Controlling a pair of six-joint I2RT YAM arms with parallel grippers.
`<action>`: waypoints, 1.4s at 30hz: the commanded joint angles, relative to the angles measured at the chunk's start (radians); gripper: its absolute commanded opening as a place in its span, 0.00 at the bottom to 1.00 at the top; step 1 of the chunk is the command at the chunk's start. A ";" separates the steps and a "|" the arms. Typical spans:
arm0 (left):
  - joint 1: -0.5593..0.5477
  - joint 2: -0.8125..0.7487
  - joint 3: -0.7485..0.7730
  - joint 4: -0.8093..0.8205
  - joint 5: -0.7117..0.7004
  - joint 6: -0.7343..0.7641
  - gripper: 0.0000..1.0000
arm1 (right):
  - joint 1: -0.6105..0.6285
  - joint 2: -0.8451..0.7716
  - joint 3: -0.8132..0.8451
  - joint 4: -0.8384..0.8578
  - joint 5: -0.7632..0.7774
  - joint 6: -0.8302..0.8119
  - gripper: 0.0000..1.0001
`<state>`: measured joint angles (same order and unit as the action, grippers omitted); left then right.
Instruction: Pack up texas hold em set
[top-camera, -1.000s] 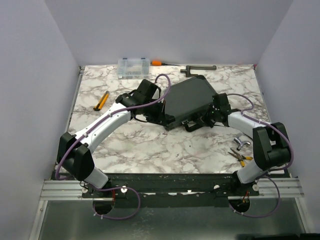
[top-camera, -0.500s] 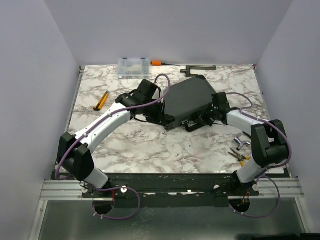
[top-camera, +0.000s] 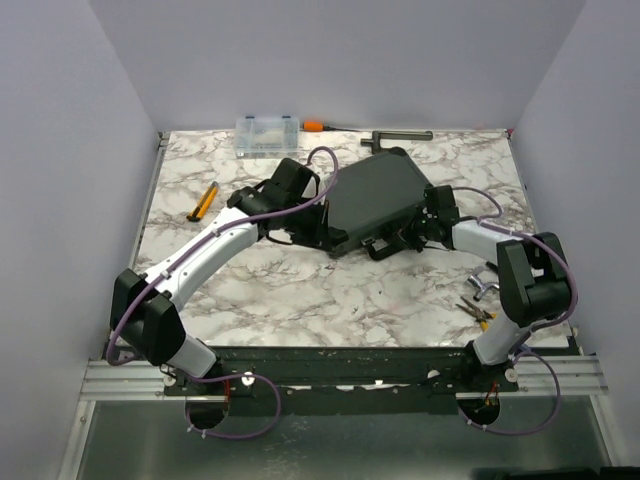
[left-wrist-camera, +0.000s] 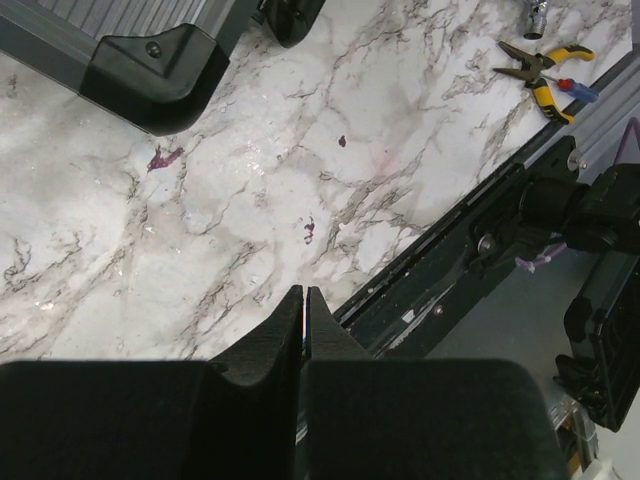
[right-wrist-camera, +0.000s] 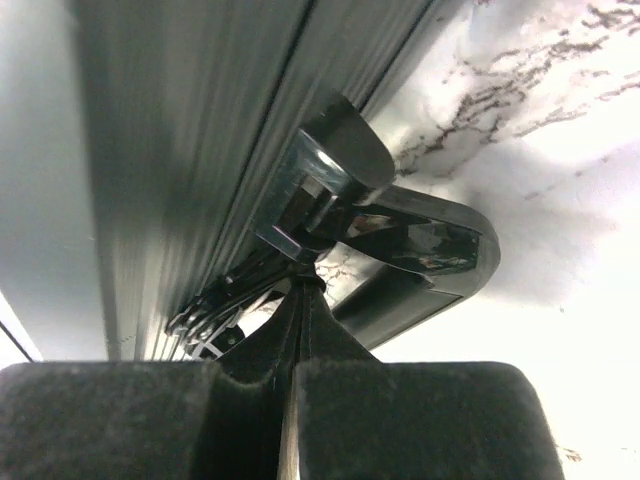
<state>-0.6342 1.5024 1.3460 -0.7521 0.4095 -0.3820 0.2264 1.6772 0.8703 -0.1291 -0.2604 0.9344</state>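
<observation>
Both sets of jaws were pressed shut, holding nothing. The right gripper (right-wrist-camera: 300, 287) had its tips against the base of the handle (right-wrist-camera: 430, 250) on the front edge of the case (top-camera: 375, 190), which lay closed towards the back of the table (left-wrist-camera: 250, 200). The left gripper (left-wrist-camera: 303, 297) hung near the case's front-left corner. The step looked like securing the front. It would go best with a square push from the right while the left braced that corner, lest the case skid.

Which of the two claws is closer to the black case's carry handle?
Right. The right gripper has its closed fingertips at the handle where it joins the black briefcase; the left gripper sits closed over bare marble near the case's corner, farther off.
</observation>
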 joint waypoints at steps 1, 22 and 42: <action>0.002 -0.045 0.001 -0.031 -0.030 -0.006 0.02 | 0.008 0.081 -0.030 0.073 0.052 -0.009 0.01; 0.006 -0.141 0.050 -0.064 -0.102 0.016 0.15 | 0.008 -0.275 0.033 -0.107 0.156 -0.099 0.01; 0.022 -0.331 0.105 -0.076 -0.212 0.091 0.58 | 0.009 -0.623 0.179 -0.243 0.166 -0.170 0.64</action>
<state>-0.6209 1.2274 1.4269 -0.8135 0.2550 -0.3202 0.2302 1.0931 1.0092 -0.3275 -0.0925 0.7982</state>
